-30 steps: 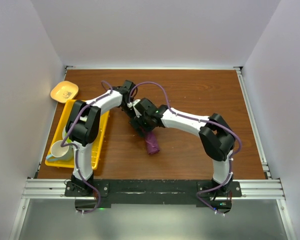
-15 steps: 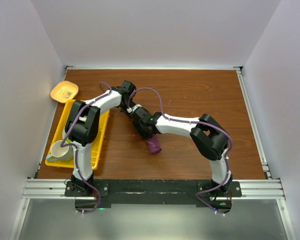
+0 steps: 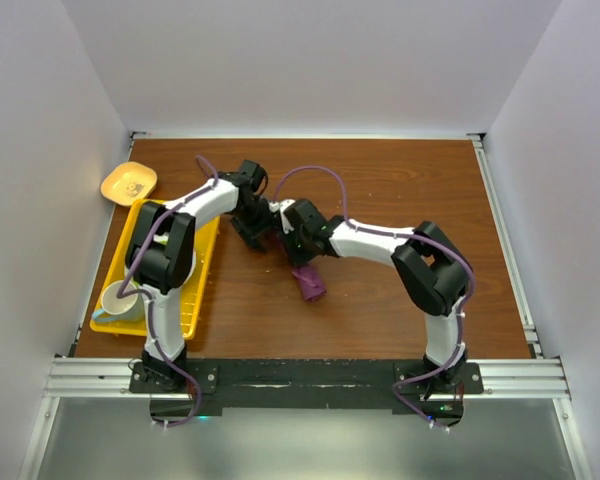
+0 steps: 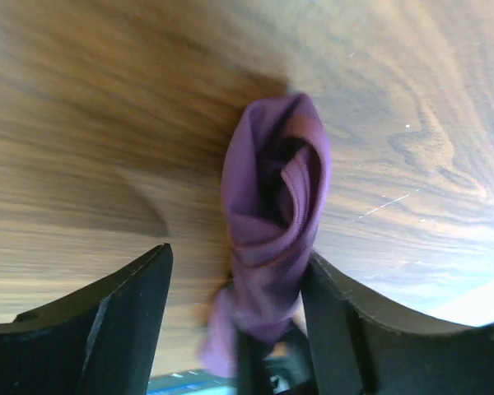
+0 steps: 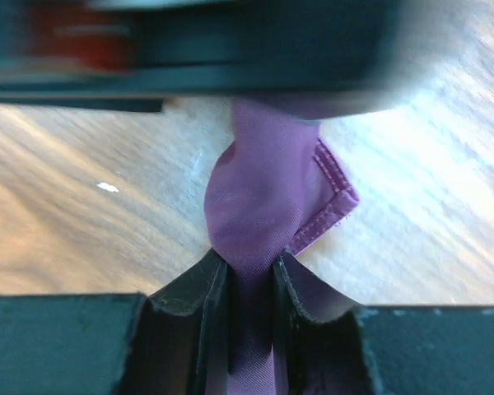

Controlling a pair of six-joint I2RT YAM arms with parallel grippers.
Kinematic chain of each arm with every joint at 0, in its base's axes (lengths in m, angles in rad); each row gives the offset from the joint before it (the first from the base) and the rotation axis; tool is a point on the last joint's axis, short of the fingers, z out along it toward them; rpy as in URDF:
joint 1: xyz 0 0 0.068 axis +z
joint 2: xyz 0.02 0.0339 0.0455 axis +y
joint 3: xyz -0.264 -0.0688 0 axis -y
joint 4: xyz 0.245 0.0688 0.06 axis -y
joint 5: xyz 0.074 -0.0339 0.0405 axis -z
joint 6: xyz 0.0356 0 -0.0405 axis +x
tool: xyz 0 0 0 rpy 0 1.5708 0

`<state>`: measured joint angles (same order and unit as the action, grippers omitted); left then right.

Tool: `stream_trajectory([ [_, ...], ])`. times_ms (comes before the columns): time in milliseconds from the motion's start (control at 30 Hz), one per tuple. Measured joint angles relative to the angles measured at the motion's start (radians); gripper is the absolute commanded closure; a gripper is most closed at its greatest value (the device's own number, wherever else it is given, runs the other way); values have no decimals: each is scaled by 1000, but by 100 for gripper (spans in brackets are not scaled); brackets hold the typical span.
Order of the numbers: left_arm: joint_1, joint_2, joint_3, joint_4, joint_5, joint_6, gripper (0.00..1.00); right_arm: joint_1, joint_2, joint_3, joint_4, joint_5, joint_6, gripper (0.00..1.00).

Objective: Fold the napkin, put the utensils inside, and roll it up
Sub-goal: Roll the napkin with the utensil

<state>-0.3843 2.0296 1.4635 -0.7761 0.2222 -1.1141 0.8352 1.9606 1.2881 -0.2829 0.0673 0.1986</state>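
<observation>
The napkin [image 3: 310,284] is a plum-purple cloth rolled into a short bundle on the brown table, just left of centre. My right gripper [image 5: 247,276] is shut on the middle of the roll, cloth pinched between its black fingers; from above it sits at the roll's middle. My left gripper [image 4: 239,329] is open, fingers either side of the napkin [image 4: 272,214], with the cloth resting against the right finger [image 4: 346,329]. From above the left gripper [image 3: 252,228] sits just left of the right one. No utensils show.
A yellow tray [image 3: 195,310] lies along the table's left side with a white cup [image 3: 120,300] at its near end. A small yellow dish [image 3: 128,182] sits at the far left corner. White walls enclose the table on three sides.
My left gripper has opened and let go of the napkin. My right gripper has closed on the roll's middle. Both wrists shifted slightly near the roll.
</observation>
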Motion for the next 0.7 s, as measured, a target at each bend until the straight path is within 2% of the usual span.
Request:
stream_trajectory([
  [267, 47, -110, 29, 11, -103, 244, 29, -232, 68, 3, 89, -564, 12, 89],
  [367, 60, -164, 27, 48, -103, 317, 32, -303, 134, 19, 123, -782, 43, 84],
  [433, 63, -188, 18, 92, -72, 354, 37, -340, 174, 19, 161, -906, 81, 80],
  [567, 53, -200, -56, 233, 58, 393, 42, -386, 226, 18, 183, -1061, 128, 71],
  [700, 35, -200, -182, 358, 179, 381, 48, -406, 231, 17, 146, -1106, 126, 59],
])
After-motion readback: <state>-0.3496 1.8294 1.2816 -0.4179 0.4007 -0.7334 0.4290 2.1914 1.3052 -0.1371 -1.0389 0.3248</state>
